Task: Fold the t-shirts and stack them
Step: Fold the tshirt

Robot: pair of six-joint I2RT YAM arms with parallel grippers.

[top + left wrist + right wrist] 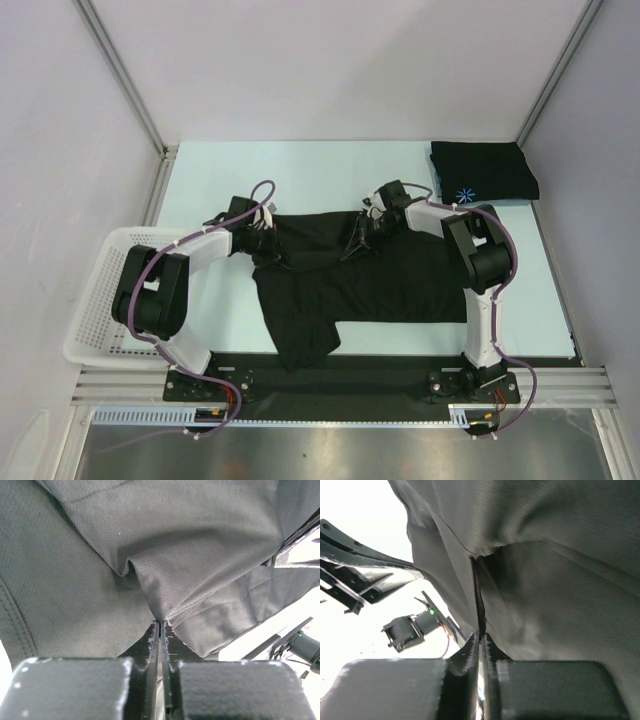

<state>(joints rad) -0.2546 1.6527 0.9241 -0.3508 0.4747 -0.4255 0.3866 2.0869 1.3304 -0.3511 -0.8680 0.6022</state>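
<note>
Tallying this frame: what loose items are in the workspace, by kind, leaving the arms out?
Black t-shirts: 2 (the folded t-shirt at the far right, the spread t-shirt in the middle)
White mesh basket: 1
Total: 3

Both arms bent at elbows, forearms angled inward twd each other. Left gripper [268,243] & right gripper [362,238] side by side, apart, each w/ jaws pinched tight on t-shirt [400,285] edge
</note>
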